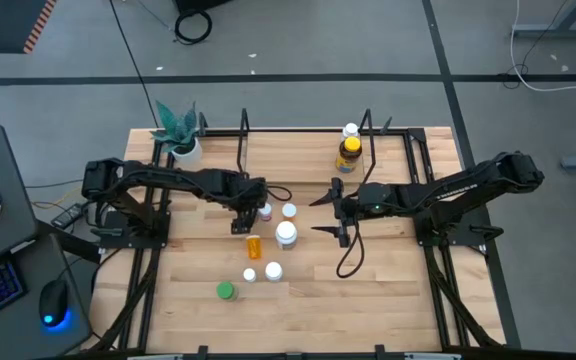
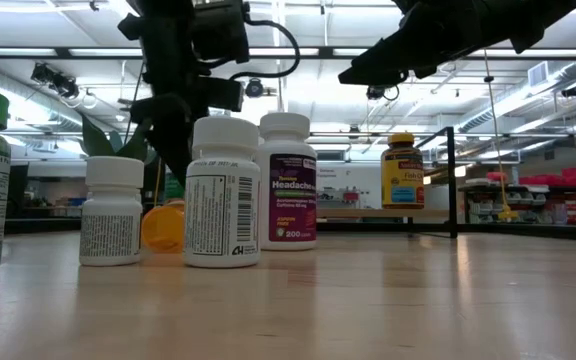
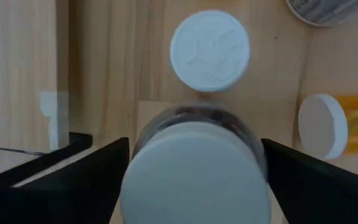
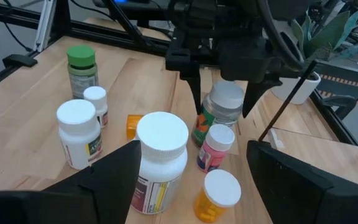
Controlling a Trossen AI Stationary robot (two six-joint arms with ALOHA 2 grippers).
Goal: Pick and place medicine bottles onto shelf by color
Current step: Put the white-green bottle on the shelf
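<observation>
Several medicine bottles stand in a cluster mid-table: a large white-capped one, a pink one, a green-capped one, an orange one, and another orange one on its side. My left gripper points down, open, its fingers on either side of a pale-capped bottle with a colourful label, which stands on the table. My right gripper hovers open beside the cluster, holding nothing. On the shelf at the far edge stand an amber yellow-lidded bottle and a white-capped one.
A white pot with a green plant stands at the far left corner. Black rails run along the table's sides. Bare wood lies toward the near edge and on the right half.
</observation>
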